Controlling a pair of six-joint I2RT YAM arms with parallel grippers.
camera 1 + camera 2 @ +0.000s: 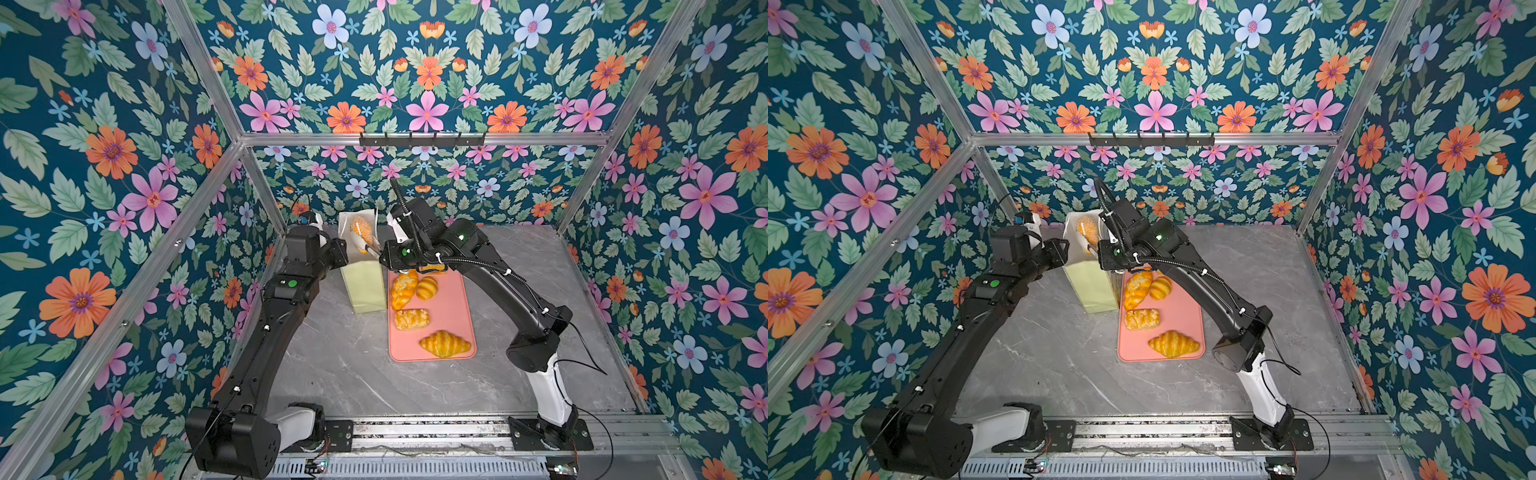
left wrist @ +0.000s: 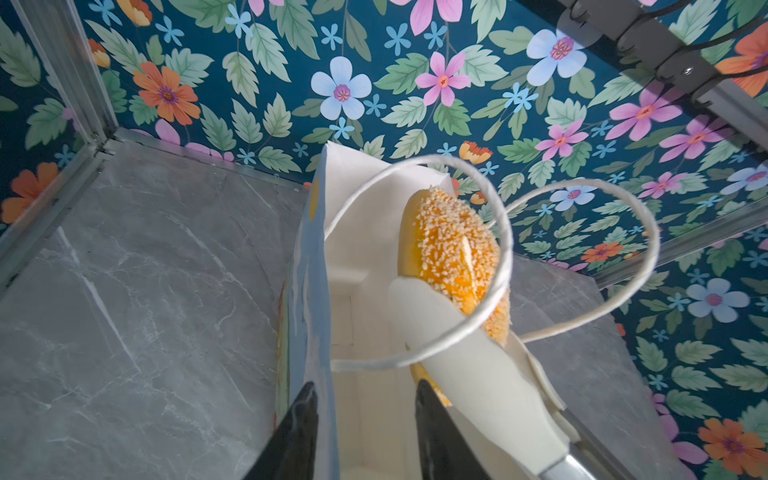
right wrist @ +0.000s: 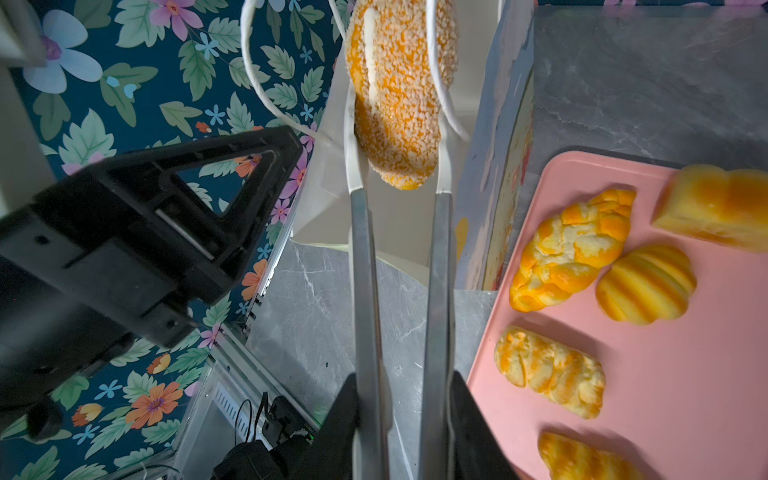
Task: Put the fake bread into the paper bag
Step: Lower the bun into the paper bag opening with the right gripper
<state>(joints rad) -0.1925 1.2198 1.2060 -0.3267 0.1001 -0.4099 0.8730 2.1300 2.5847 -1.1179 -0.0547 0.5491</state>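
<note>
Right fingers (image 3: 469,424) clamped on the metal tongs (image 3: 360,270), both tong arms pinched in between them. The white tong tips squeeze the seeded bun (image 3: 399,104) from two sides. The bun hangs on end, tilted, in the open mouth of the paper bag (image 1: 365,286). Its lower end is below the rim. Can't tell how deep it sits. One white cord handle (image 2: 505,249) loops across the front of the bun, and the second loop stands off to the side of it.

Left fingers (image 2: 434,436) apart, straddling the bag's top edge at the end nearest them. The bag wall sits right against one finger, with a clear gap to the other, so it's not pinched.

The bag stands upright on the grey marbled surface (image 1: 332,365), just beside the left long edge of the pink tray (image 1: 451,307).

On the tray:
- braided loaf (image 1: 404,289), on the bag side
- round roll (image 1: 427,287), just beside the loaf
- flaky rectangular pastry (image 1: 411,319), next toward my base
- croissant (image 1: 444,343), at the near end
- square loaf (image 3: 715,208), at the far end, mostly hidden under my right arm in both top views
</note>
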